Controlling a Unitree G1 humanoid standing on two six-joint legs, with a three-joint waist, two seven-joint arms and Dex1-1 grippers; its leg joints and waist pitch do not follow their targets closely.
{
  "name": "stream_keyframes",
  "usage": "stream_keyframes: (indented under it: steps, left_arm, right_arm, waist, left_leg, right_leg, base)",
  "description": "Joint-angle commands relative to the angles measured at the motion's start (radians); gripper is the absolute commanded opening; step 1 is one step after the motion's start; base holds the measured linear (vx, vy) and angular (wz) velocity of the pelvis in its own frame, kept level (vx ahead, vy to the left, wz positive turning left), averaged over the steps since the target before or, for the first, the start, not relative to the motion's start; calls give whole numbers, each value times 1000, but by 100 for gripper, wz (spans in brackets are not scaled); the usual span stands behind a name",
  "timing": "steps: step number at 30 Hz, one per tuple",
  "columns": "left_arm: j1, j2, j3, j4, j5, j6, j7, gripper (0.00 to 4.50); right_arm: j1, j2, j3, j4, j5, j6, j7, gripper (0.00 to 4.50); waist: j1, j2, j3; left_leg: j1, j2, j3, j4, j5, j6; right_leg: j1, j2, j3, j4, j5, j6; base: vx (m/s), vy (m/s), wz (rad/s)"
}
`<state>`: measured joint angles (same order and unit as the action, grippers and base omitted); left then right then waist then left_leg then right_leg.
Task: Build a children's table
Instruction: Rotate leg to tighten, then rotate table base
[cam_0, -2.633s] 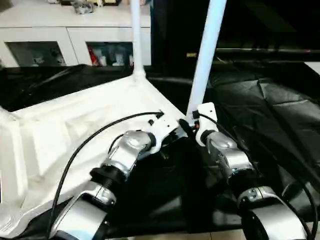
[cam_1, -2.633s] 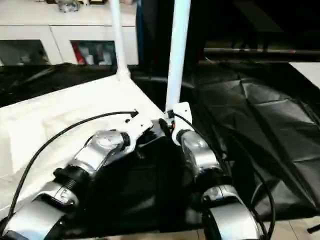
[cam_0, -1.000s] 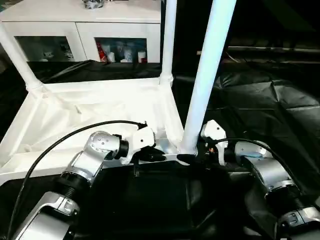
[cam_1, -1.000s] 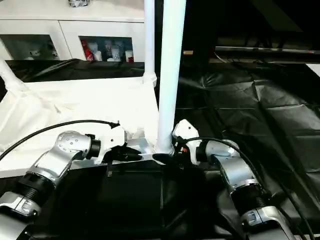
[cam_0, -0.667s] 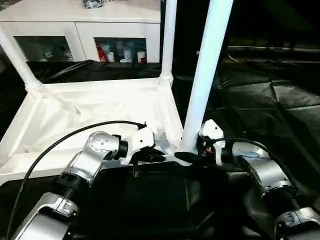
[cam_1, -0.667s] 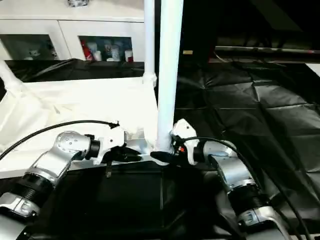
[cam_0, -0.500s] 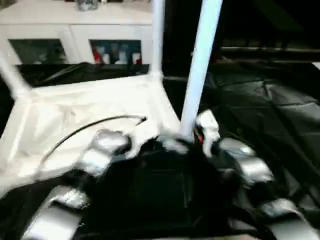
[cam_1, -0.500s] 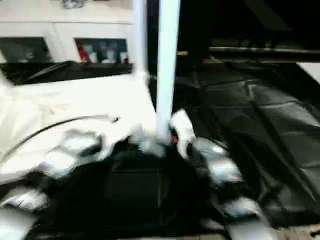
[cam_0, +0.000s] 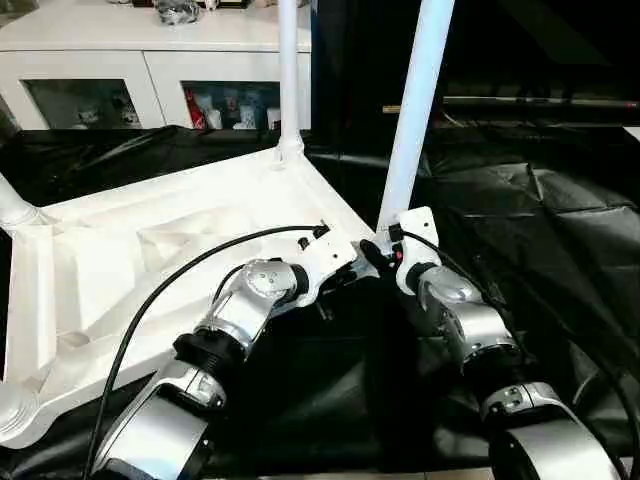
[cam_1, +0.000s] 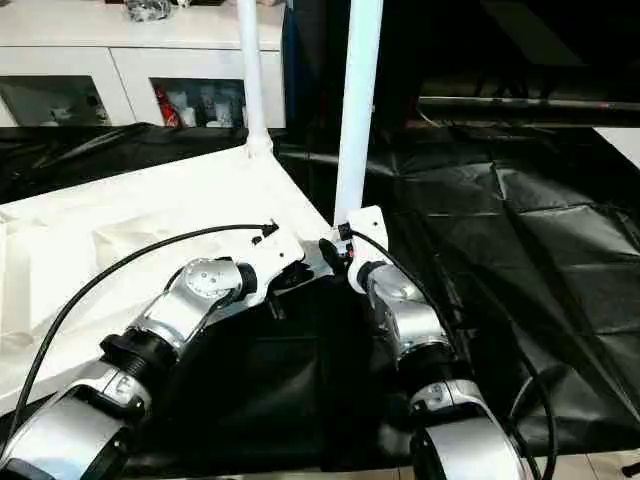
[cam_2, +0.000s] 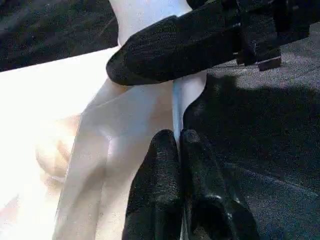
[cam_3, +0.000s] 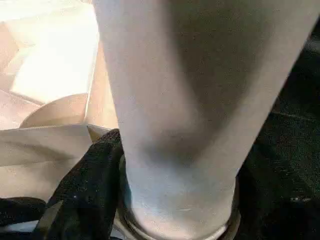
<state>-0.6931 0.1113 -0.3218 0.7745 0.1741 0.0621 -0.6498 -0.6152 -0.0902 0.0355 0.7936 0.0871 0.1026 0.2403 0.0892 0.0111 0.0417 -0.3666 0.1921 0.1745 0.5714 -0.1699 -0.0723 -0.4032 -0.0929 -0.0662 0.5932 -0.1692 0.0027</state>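
The upturned tabletop (cam_0: 150, 260) lies at nine o'clock on the black sheet (cam_0: 540, 230), two legs (cam_0: 288, 70) standing at its far corners. At centre the left gripper (cam_2: 179, 150) is pinched closed against the near corner rim. Just right of centre, the right gripper (cam_0: 378, 250) seemingly clasps the nearer leg (cam_0: 415, 110) at its base.

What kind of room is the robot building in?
Probably an indoor room used as a workspace. A white glass-door cabinet stands at the back with small items on its shelves, and black sheeting covers the surface where the upturned tabletop lies.
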Motion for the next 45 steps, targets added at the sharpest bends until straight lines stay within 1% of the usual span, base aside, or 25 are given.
stream_keyframes:
  steps: [1, 4, 10, 11, 13, 15, 17, 20, 21, 22, 23, 24, 28, 29, 31, 33, 34, 36, 37, 38, 39, 40, 41, 42, 45]
  left_arm:
    - [-4, 6, -6, 28, 14, -55, 21, 0]
    - [-6, 9, 0, 35, 12, -94, 36, 0]
    - [-3, 7, 34, 26, -28, -145, 7, 0]
    - [6, 7, 48, 4, -54, -122, -23, 47]
    - [23, 11, 64, -41, -91, -78, -72, 58]
    - [38, 20, 70, -76, -106, -59, -100, 74]
    - [53, 35, 73, -114, -115, -39, -118, 87]
    - [76, 61, 81, -174, -130, -1, -143, 120]
    - [117, 112, 83, -275, -160, 69, -212, 128]
    - [123, 120, 83, -291, -165, 79, -224, 133]
    - [167, 172, 79, -394, -196, 143, -292, 140]
    - [206, 221, 72, -484, -222, 197, -346, 152]
    - [280, 317, 53, -655, -270, 306, -433, 182]
    - [307, 347, 50, -712, -287, 343, -452, 195]
    - [368, 401, 60, -829, -295, 405, -450, 204]
    - [384, 415, 67, -861, -289, 430, -436, 215]
    - [401, 431, 72, -885, -284, 450, -431, 227]
    - [424, 460, 75, -921, -279, 482, -429, 250]
    - [465, 510, 79, -975, -265, 531, -427, 252]
    - [465, 510, 79, -975, -265, 531, -427, 259]
    - [491, 539, 83, -995, -252, 552, -425, 272]
    - [514, 562, 88, -1013, -244, 572, -416, 272]
    - [532, 579, 92, -1025, -237, 586, -408, 284]
    - [554, 594, 98, -1034, -230, 600, -395, 292]
    - [604, 629, 104, -1058, -217, 643, -362, 318]
  right_arm:
    - [9, 5, -25, 17, 21, 2, -10, 347]
    - [9, 1, -20, -3, 18, -12, 5, 385]
    - [66, -49, 8, -148, 32, -12, 155, 394]
    - [96, -75, 20, -211, 40, -4, 200, 401]
    - [143, -113, 26, -307, 66, 15, 266, 401]
    - [181, -144, 24, -383, 93, 28, 316, 401]
    - [211, -172, 26, -447, 120, 48, 368, 401]
    - [250, -209, 32, -522, 145, 75, 432, 401]
    - [287, -247, 45, -589, 177, 109, 504, 401]
    - [292, -251, 47, -597, 181, 113, 514, 401]
    - [318, -275, 60, -643, 206, 141, 564, 401]
    - [327, -283, 69, -662, 215, 154, 587, 401]
    - [336, -283, 88, -685, 232, 180, 617, 401]
    - [336, -280, 96, -691, 232, 187, 623, 401]
    - [329, -266, 117, -694, 222, 196, 624, 401]
    - [326, -263, 123, -696, 221, 201, 626, 401]
    - [317, -253, 127, -687, 215, 197, 617, 401]
    - [301, -236, 134, -666, 202, 200, 603, 401]
    - [269, -201, 150, -609, 168, 182, 568, 401]
    - [269, -201, 150, -609, 168, 182, 568, 401]
    - [240, -169, 156, -552, 146, 159, 536, 401]
    - [211, -141, 160, -494, 116, 129, 486, 401]
    - [186, -119, 161, -448, 90, 104, 443, 401]
    - [155, -85, 145, -397, 98, 93, 405, 401]
    - [84, -11, 96, -284, 124, 74, 325, 401]
  waist:
    - [-1, -7, -54]
    - [0, -7, -53]
    - [8, -17, -55]
    - [13, -18, -56]
    - [16, -20, -57]
    - [20, -15, -61]
    - [15, -13, -61]
    - [13, -13, -61]
    - [14, -6, -62]
    - [14, -9, -64]
    - [9, -8, -64]
    - [7, -9, -64]
    - [2, -1, -55]
    - [7, -6, -52]
    - [6, -11, -44]
    - [8, -5, -39]
    - [9, -5, -41]
    - [5, -8, -39]
    - [6, 1, -42]
    - [0, -2, -41]
    - [-2, 1, -40]
    - [-4, 1, -42]
    - [-11, -2, -40]
    - [-11, -2, -41]
    - [-10, 1, -45]
  left_leg:
    - [11, 26, -9, -73, -346, 5]
    - [9, 26, -10, -74, -344, 8]
    - [4, 27, -6, -73, -289, 32]
    - [4, 29, -4, -70, -267, 41]
    - [-4, 28, -4, -68, -233, 55]
    - [-1, 34, -5, -66, -215, 59]
    - [-4, 34, -6, -66, -204, 62]
    - [-4, 35, -6, -64, -190, 68]
    - [-5, 36, -7, -61, -173, 76]
    - [-5, 37, -7, -60, -165, 78]
    - [-4, 34, -5, -56, -153, 88]
    - [-7, 35, -6, -58, -142, 96]
    - [3, 37, 1, -62, -190, 80]
    - [8, 40, 0, -65, -225, 61]
    - [6, 42, -1, -74, -268, 39]
    - [21, 39, 0, -76, -332, 9]
    - [23, 40, 0, -75, -337, 2]
    - [9, 37, -6, -83, -328, -8]
    - [15, 36, -7, -81, -331, -16]
    - [12, 37, -7, -81, -328, -20]
    - [9, 34, -8, -82, -333, -24]
    - [12, 33, -8, -80, -336, -27]
    - [8, 30, -8, -82, -338, -31]
    - [14, 31, -6, -79, -336, -34]
    - [19, 34, -6, -77, -324, -35]
  right_leg:
    - [33, -52, 35, -96, -426, -134]
    - [35, -52, 34, -96, -426, -131]
    - [41, -52, 36, -92, -390, -126]
    - [41, -51, 38, -88, -357, -130]
    - [48, -53, 37, -80, -311, -148]
    - [47, -53, 38, -75, -262, -168]
    - [50, -48, 36, -69, -206, -185]
    - [52, -47, 36, -61, -147, -206]
    - [55, -48, 37, -54, -96, -224]
    - [58, -48, 37, -50, -73, -229]
    - [54, -44, 37, -48, -38, -240]
    - [60, -47, 37, -44, -20, -252]
    - [46, -42, 38, -53, -116, -262]
    - [44, -44, 39, -56, -178, -253]
    - [42, -45, 40, -62, -267, -227]
    - [30, -43, 43, -78, -373, -186]
    - [29, -43, 44, -78, -375, -181]
    - [37, -42, 42, -72, -369, -165]
    - [33, -43, 43, -72, -371, -160]
    - [33, -43, 44, -71, -366, -163]
    - [35, -44, 42, -73, -385, -158]
    - [32, -44, 42, -73, -385, -159]
    - [33, -43, 42, -74, -393, -161]
    - [28, -43, 43, -74, -390, -164]
    - [25, -41, 46, -64, -334, -185]
  base:
    - [0, 0, 0]
    - [0, 0, 0]
    - [0, 0, 0]
    - [0, 0, 0]
    - [0, 0, 0]
    - [0, 0, 0]
    - [0, 0, 0]
    - [0, 0, 0]
    - [0, 0, 0]
    - [0, 0, 0]
    - [0, 0, 0]
    - [0, 0, 0]
    - [0, 0, 0]
    - [0, 0, 0]
    - [0, 0, 0]
    - [0, 0, 0]
    - [0, 0, 0]
    - [0, 0, 0]
    - [0, 0, 0]
    - [0, 0, 0]
    - [0, 0, 0]
    - [0, 0, 0]
    - [0, 0, 0]
    - [0, 0, 0]
    - [0, 0, 0]
